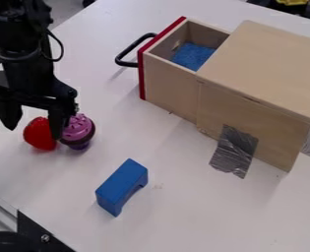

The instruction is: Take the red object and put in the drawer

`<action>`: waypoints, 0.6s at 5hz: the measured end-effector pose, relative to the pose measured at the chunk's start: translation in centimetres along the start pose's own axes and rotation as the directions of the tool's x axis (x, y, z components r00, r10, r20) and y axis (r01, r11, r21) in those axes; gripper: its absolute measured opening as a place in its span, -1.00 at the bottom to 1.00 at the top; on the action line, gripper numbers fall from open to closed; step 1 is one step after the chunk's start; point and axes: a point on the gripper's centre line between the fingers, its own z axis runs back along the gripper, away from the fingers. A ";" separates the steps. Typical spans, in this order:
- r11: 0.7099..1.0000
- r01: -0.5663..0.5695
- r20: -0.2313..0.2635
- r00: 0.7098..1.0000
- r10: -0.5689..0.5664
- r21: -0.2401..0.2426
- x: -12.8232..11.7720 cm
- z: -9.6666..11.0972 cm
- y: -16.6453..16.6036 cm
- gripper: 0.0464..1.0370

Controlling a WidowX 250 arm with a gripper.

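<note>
One finger of the spread gripper (33, 133) partly hides the red object (38, 135) (cupcake (79, 129) too).

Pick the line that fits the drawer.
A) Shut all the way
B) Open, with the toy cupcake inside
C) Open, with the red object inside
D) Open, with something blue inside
D: the drawer juts out from the wooden box, and a blue piece shows between its walls.
</note>
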 end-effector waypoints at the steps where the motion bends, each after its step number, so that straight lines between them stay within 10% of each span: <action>1: 1.000 0.000 -0.015 1.000 0.000 -0.002 -0.3 -0.3 -0.1 0.92; 3: 0.997 -0.067 0.014 0.998 0.066 0.034 0.9 -0.5 1.4 0.92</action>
